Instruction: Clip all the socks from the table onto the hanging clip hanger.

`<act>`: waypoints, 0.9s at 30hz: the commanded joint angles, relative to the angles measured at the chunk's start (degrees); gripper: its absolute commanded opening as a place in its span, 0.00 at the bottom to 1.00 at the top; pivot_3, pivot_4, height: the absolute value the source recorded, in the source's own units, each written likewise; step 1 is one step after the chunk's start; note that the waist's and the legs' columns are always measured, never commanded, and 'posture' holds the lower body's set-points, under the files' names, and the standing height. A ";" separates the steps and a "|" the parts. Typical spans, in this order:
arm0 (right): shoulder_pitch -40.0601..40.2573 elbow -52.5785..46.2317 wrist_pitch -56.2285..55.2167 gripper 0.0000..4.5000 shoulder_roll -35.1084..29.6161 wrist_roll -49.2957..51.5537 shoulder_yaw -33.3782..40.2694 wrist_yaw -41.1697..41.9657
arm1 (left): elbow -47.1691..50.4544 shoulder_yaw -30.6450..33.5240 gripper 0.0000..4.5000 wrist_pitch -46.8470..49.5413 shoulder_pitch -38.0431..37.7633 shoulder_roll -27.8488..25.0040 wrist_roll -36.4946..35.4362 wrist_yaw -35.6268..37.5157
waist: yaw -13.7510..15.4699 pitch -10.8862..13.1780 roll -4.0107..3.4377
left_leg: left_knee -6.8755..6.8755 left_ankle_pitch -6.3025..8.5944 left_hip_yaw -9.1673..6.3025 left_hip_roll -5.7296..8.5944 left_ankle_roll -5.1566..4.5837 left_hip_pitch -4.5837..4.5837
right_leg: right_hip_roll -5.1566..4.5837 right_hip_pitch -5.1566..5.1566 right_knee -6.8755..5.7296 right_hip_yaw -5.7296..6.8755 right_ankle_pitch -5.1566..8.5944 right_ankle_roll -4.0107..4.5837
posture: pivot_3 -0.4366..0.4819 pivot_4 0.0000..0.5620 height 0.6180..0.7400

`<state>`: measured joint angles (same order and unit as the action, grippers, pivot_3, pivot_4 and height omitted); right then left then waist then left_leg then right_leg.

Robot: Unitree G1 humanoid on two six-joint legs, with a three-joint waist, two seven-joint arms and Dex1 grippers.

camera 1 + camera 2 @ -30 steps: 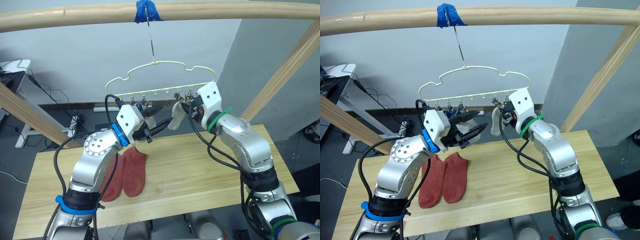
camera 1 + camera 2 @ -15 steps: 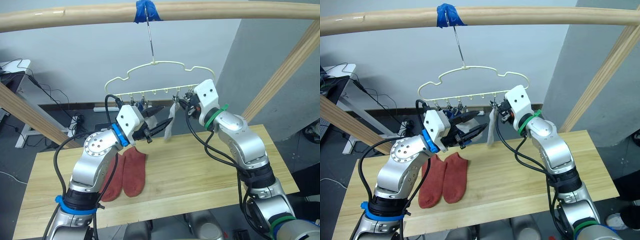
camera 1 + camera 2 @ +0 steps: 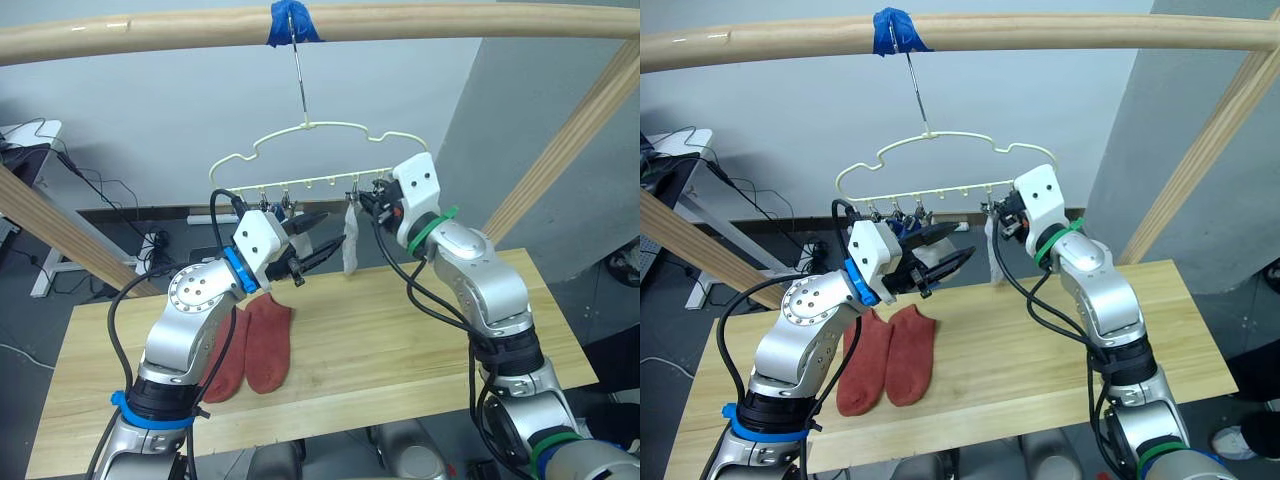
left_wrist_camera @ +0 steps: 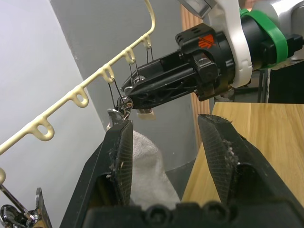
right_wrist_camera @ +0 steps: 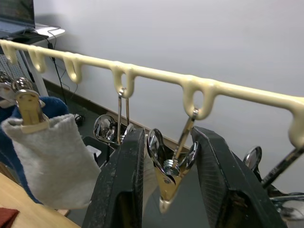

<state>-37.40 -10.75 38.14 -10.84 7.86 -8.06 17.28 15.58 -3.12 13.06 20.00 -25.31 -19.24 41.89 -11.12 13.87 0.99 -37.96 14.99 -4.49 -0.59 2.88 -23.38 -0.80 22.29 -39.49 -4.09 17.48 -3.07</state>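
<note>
Right gripper [image 5: 164, 175] fingers spread around a metal clip [image 5: 167, 178] on clip hanger [image 3: 310, 126]. Left gripper [image 3: 318, 237] released, beside hanging grey sock [image 3: 350, 240]. Two rust-red socks [image 3: 252, 345] on table [image 3: 400, 340], left.

The clip hanger [image 3: 318, 150] hangs from the pole [image 3: 320, 25] above the counter's [image 3: 400, 340] far edge. One sock [image 3: 350, 240] dangles from its clip row between my left tool [image 3: 318, 240] and right tool [image 3: 372, 203]. Two socks [image 3: 255, 345] lie side by side toward the counter's left end.
</note>
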 commanded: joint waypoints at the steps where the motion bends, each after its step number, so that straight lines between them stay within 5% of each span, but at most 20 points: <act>1: -1.50 -0.73 -0.70 0.35 0.47 -0.14 0.47 -0.21 | 1.63 0.16 0.53 -0.61 0.13 0.04 -0.11 -0.03 | 0.01 0.00 0.00 | 0.00 0.00 -0.01 0.00 0.00 0.00 | 0.00 0.00 -0.02 0.00 0.00 0.00 | 0.24 0.36 1.00; 5: -1.73 -0.33 -0.52 0.35 1.18 0.14 0.65 -0.29 | 1.78 0.18 0.53 -0.66 -0.34 0.03 0.02 -0.12 | 0.02 0.00 0.00 | -0.01 -0.01 0.00 0.01 -0.01 0.02 | 0.00 0.00 -0.05 0.00 0.00 0.00 | 0.24 0.36 1.00; 13: -1.86 0.26 -0.53 0.01 2.03 0.02 0.63 -0.50 | 2.85 0.67 0.53 0.20 -2.74 0.02 0.50 -1.65 | 0.01 -0.01 -0.02 | -0.01 -0.01 0.01 0.01 -0.01 0.02 | 0.00 0.00 -0.07 -0.01 0.00 0.00 | 0.25 0.35 1.00; 19: -1.98 0.30 -0.78 0.01 2.07 -0.05 0.82 -0.34 | 4.00 1.13 0.53 1.48 -9.97 1.70 3.98 -9.17 | -0.05 -0.02 -0.03 | 0.00 -0.01 0.04 0.00 -0.01 0.06 | -0.03 0.00 -0.09 -0.04 0.00 0.00 | 0.25 0.35 1.00; 27: -2.01 -0.42 0.08 0.00 1.50 0.41 1.03 0.22 | -1.54 1.45 0.99 8.73 -22.17 8.85 13.19 -26.42 | 0.09 -0.03 -0.03 | -0.01 -0.02 0.02 0.01 -0.03 0.11 | -0.22 0.00 -0.20 -0.03 0.00 0.00 | 0.24 0.37 1.00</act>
<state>-38.37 -8.99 38.46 -9.19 7.87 -7.86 17.28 13.75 -2.04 21.68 -2.12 -17.06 -7.43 17.83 -11.03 13.84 0.96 -37.99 14.95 -4.47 -0.57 2.83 -23.27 -1.03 22.29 -39.73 -4.12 17.48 -3.06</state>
